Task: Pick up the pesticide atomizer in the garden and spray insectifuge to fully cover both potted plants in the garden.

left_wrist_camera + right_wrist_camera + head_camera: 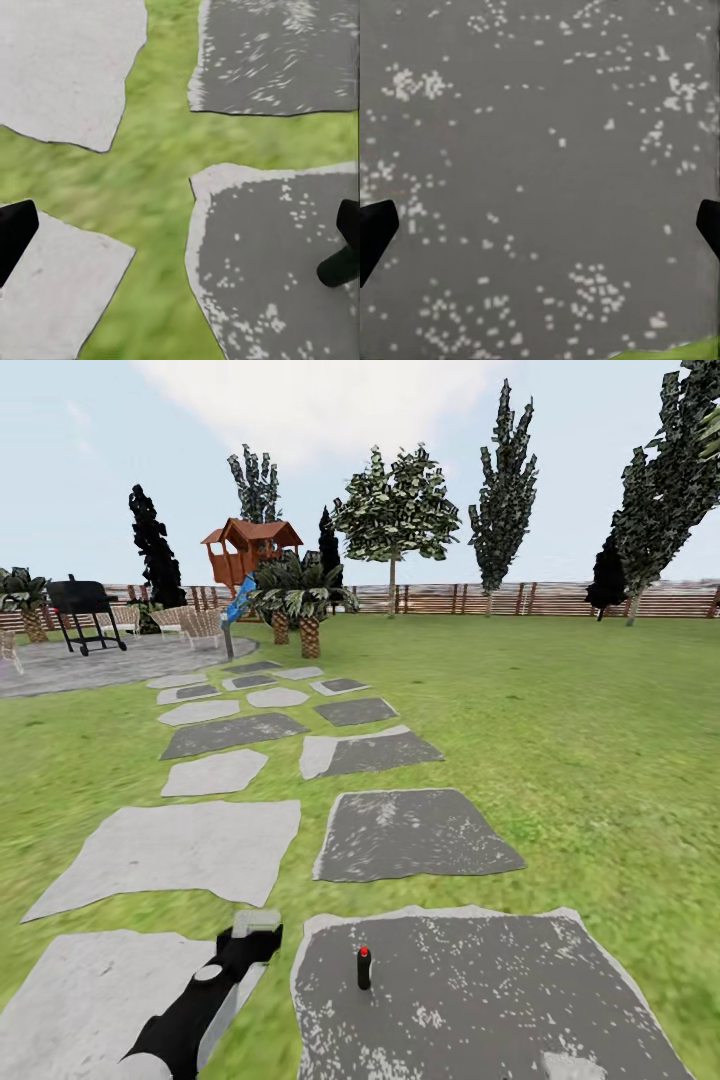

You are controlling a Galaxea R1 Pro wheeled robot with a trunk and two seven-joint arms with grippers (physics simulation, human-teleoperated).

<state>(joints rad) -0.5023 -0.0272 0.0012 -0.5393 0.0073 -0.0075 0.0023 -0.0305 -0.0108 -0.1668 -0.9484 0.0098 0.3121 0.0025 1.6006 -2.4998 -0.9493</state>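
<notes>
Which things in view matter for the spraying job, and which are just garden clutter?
Job: atomizer, upright on the dark slab; left gripper, open, beside it.
Clutter: grill, playhouse, wicker chairs, palms.

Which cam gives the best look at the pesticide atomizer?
Head view: the pesticide atomizer stands upright, whole, red-topped, on a dark paving slab, just right of the left gripper. Left wrist view catches a dark part of it at the frame edge. Right wrist view looks onto speckled slab.
</notes>
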